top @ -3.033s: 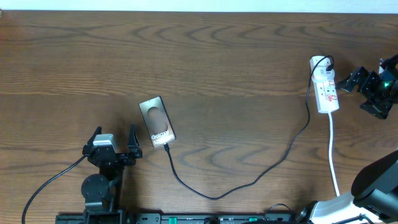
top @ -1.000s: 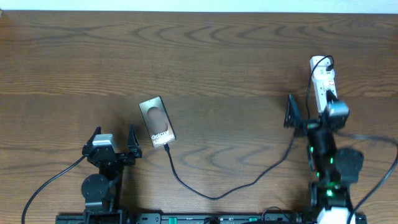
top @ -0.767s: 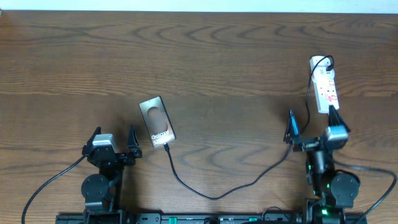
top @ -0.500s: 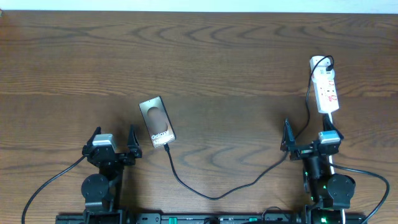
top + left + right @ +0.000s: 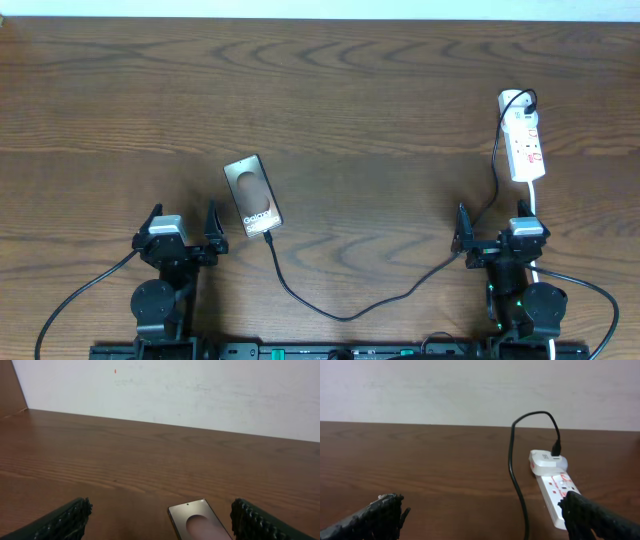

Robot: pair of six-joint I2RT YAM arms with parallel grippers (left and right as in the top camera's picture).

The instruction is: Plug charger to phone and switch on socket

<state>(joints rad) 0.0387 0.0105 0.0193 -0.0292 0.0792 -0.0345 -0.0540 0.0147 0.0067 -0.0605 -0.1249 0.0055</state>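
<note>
Table (image 5: 330,90): dark brown wood grain; it carries every item listed below.

Left arm: positioned at the near left edge of the table. The left gripper (image 5: 183,215) (image 5: 159,522) points toward the far edge.

Left jaws: spread wide with nothing between them. In the left wrist view the two ribbed black fingers (image 5: 60,522) sit at the lower corners of the frame.

Right arm: positioned at the near right edge of the table. The right gripper (image 5: 495,228) (image 5: 485,520) also points toward the far edge.

Right jaws: spread wide, nothing held. Bare table shows between the fingers (image 5: 597,517).

Charger (image 5: 350,315) (image 5: 515,475): thin black cable. It leaves the far end of the socket, arcs down past the right gripper's inner side, sags toward the near edge and climbs to the phone. Its tip meets the phone's near short edge. Whether it is fully seated cannot be told.

Socket (image 5: 525,148) (image 5: 557,487): white strip with red markings, lying flat at the far right, ahead of the right gripper and apart from it. A black plug sits in its far end. A white cord (image 5: 534,198) runs from its near end toward the right arm. The switch position cannot be read.

Phone (image 5: 253,196) (image 5: 200,521): flat, screen up, slightly angled, left of centre. It lies just ahead of the left gripper, toward the right finger, untouched by either.
</note>
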